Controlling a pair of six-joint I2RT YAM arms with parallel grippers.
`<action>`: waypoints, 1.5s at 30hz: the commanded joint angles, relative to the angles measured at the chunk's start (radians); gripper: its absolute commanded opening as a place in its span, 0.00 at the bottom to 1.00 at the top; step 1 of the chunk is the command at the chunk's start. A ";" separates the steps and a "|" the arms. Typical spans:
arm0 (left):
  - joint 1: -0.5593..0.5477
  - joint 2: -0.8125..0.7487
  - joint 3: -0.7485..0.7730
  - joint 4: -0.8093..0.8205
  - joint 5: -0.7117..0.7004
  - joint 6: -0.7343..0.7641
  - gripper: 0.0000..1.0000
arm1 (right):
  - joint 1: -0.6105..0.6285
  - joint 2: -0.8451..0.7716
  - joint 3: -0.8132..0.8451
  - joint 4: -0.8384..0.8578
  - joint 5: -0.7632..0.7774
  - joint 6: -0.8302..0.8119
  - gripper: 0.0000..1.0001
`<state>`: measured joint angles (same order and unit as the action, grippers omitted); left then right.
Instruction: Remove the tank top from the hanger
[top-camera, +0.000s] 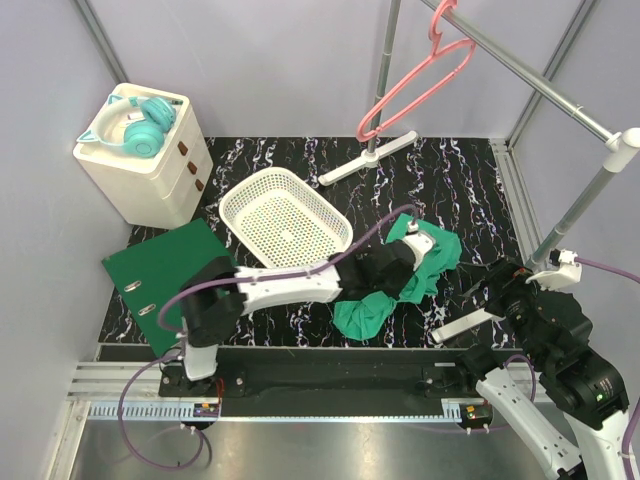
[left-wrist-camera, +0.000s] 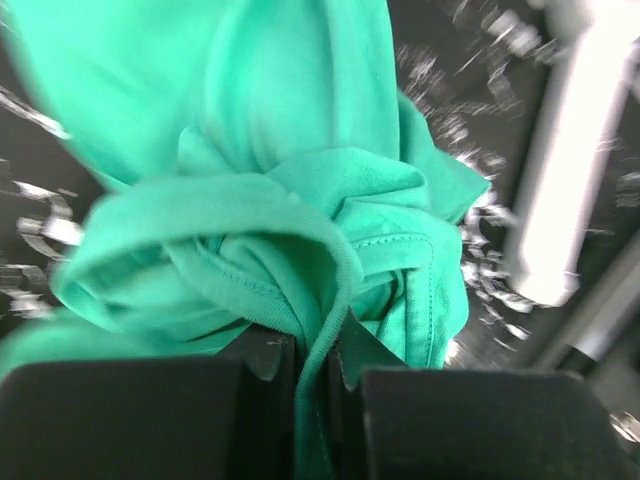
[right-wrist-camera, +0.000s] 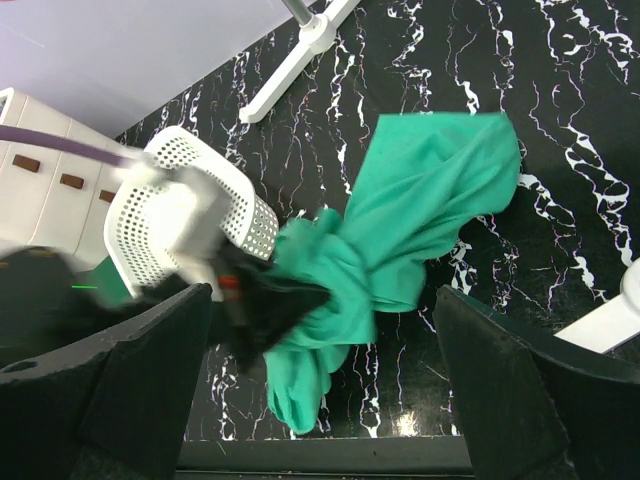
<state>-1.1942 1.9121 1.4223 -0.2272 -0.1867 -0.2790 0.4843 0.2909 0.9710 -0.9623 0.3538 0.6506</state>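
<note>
The tank top (top-camera: 440, 255) lies crumpled at centre-right, already off the hanger (top-camera: 420, 85) (which hangs bare at the upper right). The left gripper (left-wrist-camera: 305, 365) pinches a fold, probably to lift it, while the right gripper (right-wrist-camera: 320, 300) hovers spread wide.

I see matching arms: left arm (top-camera: 290, 285) and right arm (top-camera: 555, 330) pair white links with chunky black joints, each trailing a purple cable (top-camera: 372, 232). My right gripper (right-wrist-camera: 320, 320) has broad matte-black fingers (right-wrist-camera: 120, 390).
</note>
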 joint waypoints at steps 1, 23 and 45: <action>0.044 -0.254 -0.028 0.028 0.029 0.052 0.00 | 0.004 0.007 -0.002 0.050 -0.004 -0.014 1.00; 0.488 -0.964 -0.368 0.061 -0.276 -0.020 0.00 | 0.005 0.031 -0.014 0.062 -0.022 -0.009 1.00; 0.694 -0.605 -0.266 0.146 0.026 -0.081 0.01 | 0.004 0.068 -0.020 0.071 -0.061 -0.020 1.00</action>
<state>-0.5125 1.2652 1.0882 -0.1776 -0.2672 -0.3248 0.4843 0.3447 0.9531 -0.9379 0.3000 0.6479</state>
